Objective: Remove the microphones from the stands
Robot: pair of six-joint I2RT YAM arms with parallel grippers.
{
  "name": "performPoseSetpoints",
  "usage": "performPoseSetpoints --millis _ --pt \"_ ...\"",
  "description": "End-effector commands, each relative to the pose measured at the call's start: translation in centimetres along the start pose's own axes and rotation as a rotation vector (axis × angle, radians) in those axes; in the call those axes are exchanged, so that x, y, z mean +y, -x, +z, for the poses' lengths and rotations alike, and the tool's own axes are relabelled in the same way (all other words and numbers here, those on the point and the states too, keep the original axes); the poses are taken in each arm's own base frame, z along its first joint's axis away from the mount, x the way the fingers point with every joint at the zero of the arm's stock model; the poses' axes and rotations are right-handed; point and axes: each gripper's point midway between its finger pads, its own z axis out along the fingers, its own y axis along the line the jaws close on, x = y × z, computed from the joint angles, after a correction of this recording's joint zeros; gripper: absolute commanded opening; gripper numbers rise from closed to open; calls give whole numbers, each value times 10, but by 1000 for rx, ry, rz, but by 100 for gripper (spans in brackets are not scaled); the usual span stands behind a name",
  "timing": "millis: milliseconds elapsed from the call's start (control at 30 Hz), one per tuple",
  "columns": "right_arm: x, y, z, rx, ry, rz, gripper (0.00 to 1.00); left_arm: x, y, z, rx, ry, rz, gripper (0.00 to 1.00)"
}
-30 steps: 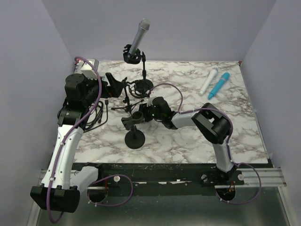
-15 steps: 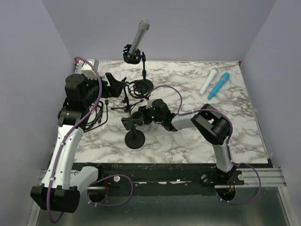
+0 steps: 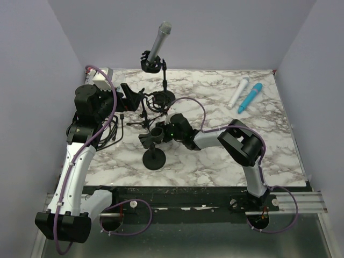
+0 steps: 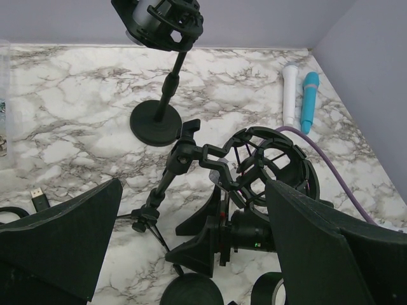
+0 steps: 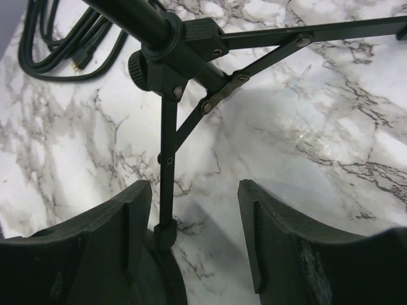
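A grey microphone (image 3: 159, 40) sits tilted in the clip of a round-base stand (image 3: 164, 98) at the back of the table. In the left wrist view only its lower end shows in the clip (image 4: 162, 19). My left gripper (image 3: 131, 97) is open and empty, left of the stand and well below the microphone; its fingers (image 4: 57, 241) frame a black tripod stand (image 4: 172, 171). My right gripper (image 3: 164, 129) is open and empty, low over the table by the tripod's legs (image 5: 166, 171), in front of the microphone's stand.
An empty shock mount (image 4: 273, 168) tops the tripod. A second round-base stand (image 3: 154, 159) with an empty clip stands in front. A white microphone (image 3: 238, 91) and a blue one (image 3: 250, 97) lie at the back right. Black cables (image 3: 110, 131) lie at the left.
My right gripper has crept a little to the left toward the tripod and the front stand. The left arm and the grey microphone have not moved.
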Motion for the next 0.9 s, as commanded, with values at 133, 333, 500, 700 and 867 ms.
performPoseSetpoints --millis 133,333,500,700,867 --pt "-67 -17 -18 37 -357 -118 59 -2 7 -3 -33 -10 7 99" --pt "-78 -15 -33 37 -422 -148 58 -3 7 -3 -34 -12 7 99" --pt "-90 -13 -44 30 -477 -166 59 -3 7 -4 -38 -11 8 99" --pt "-112 -2 -63 0 -548 -139 59 -2 6 -3 -38 -12 5 99" --pt "-133 4 -79 -16 -614 -134 68 -3 6 -3 -38 -14 3 99"
